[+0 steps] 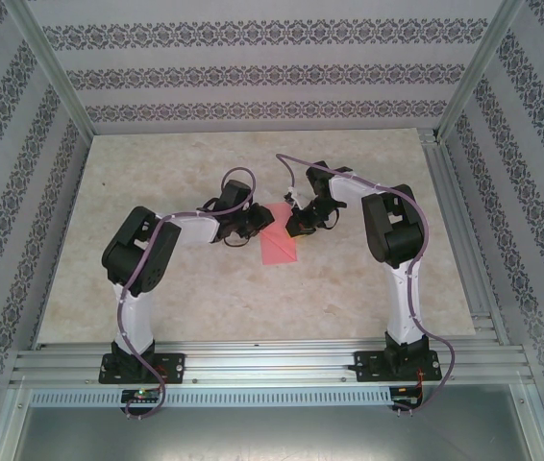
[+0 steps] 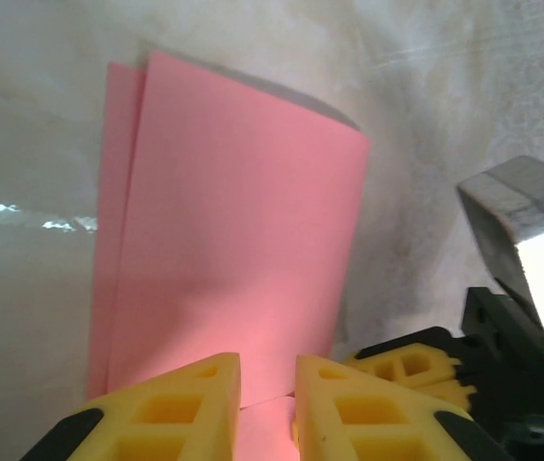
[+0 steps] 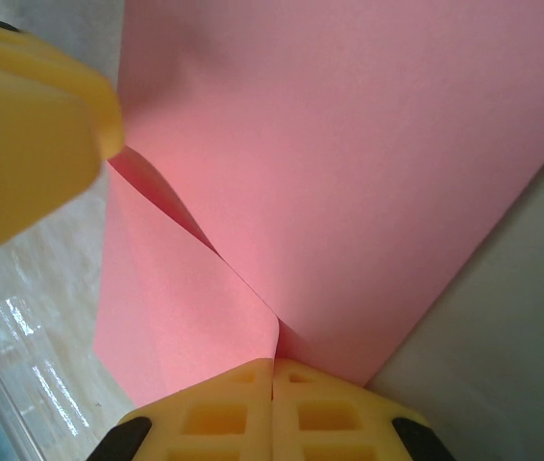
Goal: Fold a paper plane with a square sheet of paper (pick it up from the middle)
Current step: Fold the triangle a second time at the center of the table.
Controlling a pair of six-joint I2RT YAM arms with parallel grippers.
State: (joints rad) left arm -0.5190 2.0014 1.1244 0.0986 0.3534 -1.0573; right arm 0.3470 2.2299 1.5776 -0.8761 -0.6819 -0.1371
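One square sheet of paper [image 1: 279, 245] is seen between both arms.
The left claw [image 2: 267, 375] is spread a little, with the sheet's edge seen in the gap, just right of it. The folded sheet is laid on the tabletop [image 1: 205, 298], long side pointed away from the arms. The right claw [image 3: 272, 370] is pressed shut on its fold.

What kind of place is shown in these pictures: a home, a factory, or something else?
Probably a laboratory robot cell, not a home: two robot arms bolted to an aluminium rail, an aluminium frame holding patterned wall panels, and a pink paper sheet on a marble-look tabletop.
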